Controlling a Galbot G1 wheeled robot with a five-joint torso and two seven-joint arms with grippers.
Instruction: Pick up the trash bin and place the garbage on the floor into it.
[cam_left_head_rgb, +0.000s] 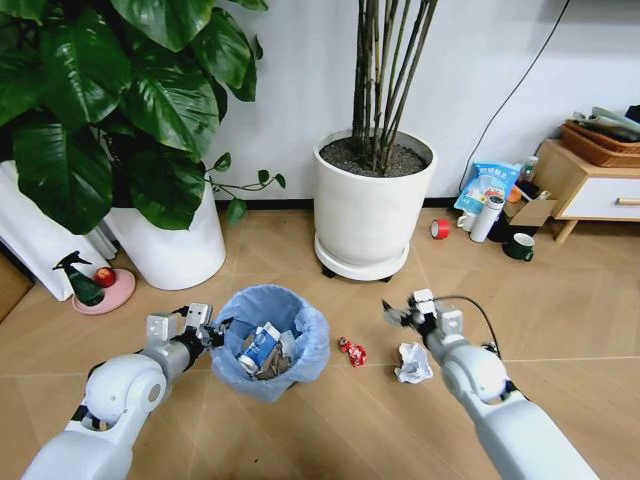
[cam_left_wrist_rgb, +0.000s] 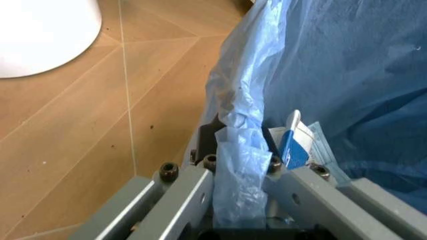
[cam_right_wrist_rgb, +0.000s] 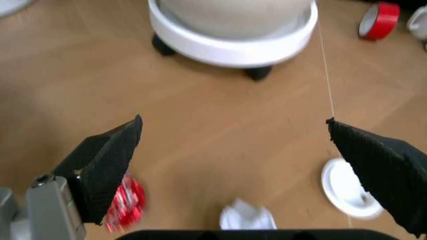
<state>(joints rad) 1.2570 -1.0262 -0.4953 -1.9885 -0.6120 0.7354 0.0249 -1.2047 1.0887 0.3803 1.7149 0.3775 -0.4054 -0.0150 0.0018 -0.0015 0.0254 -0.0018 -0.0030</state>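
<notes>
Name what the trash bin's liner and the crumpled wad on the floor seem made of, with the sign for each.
Liner of the trash bin: thin light blue plastic film, judging by its crinkled, translucent folds, pinched in the left tool. Crumpled wad: probably white paper, matte with sharp creases.

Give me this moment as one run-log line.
left gripper: shut on trash bin rim | right gripper: open above floor | red wrapper, paper wad: on floor
</notes>
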